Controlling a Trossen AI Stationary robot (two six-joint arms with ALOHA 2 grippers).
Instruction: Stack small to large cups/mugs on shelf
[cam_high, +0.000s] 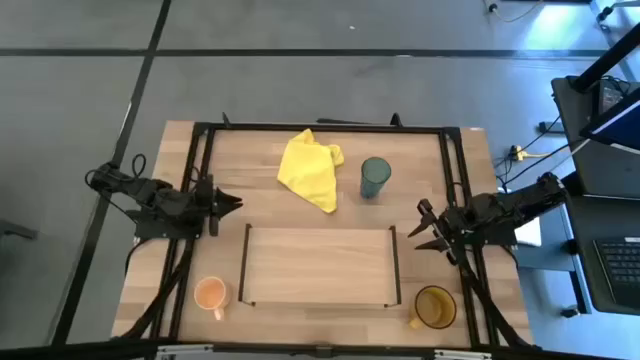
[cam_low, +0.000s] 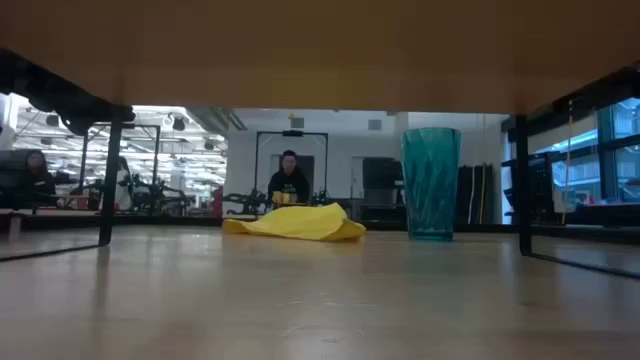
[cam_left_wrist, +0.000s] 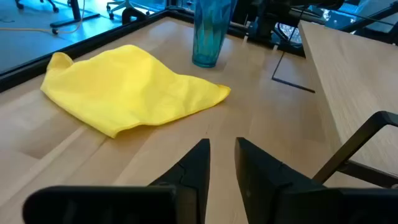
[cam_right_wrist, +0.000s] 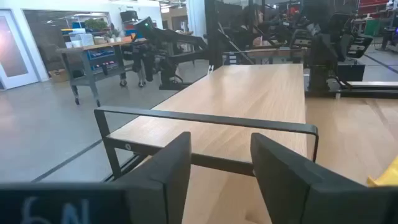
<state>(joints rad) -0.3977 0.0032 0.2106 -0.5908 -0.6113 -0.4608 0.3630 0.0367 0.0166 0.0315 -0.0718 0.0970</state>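
The small pale-orange mug (cam_high: 210, 294) stands on the table near its front left, beside the shelf (cam_high: 318, 266). The amber-brown mug (cam_high: 435, 307) stands at the front right of the shelf. The teal ribbed tumbler (cam_high: 375, 177) stands upright behind the shelf, also in the low view (cam_low: 431, 183) and the left wrist view (cam_left_wrist: 211, 30). My left gripper (cam_high: 232, 203) hovers at the table's left, open a little and empty. My right gripper (cam_high: 424, 226) is open and empty at the shelf's right end (cam_right_wrist: 205, 118).
A yellow cloth (cam_high: 312, 168) lies crumpled at the far middle of the table, left of the tumbler. The table's black frame rails (cam_high: 200, 160) run along its sides. A person sits in the room behind (cam_low: 289, 180).
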